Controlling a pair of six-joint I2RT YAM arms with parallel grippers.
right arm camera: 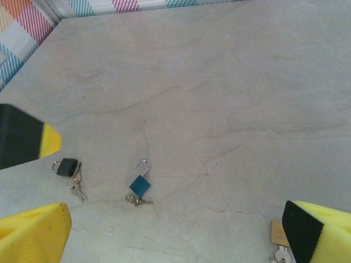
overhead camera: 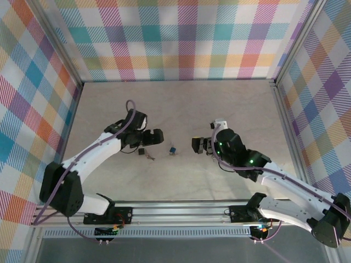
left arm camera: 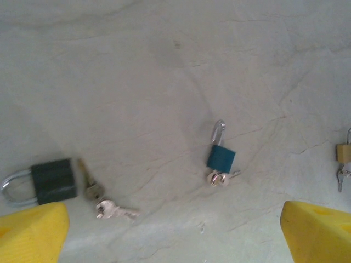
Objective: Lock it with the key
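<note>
Left gripper [left arm camera: 174, 235] spread — black padlock [left arm camera: 53, 181], brass padlock [left arm camera: 344, 152] flank blue padlock [left arm camera: 221, 158].

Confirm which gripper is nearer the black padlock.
Left. The left gripper, open, hovers right by the black padlock, which lies next to one of its fingertips in the left wrist view. The right gripper, also open, sits farther off, past the blue padlock.
</note>
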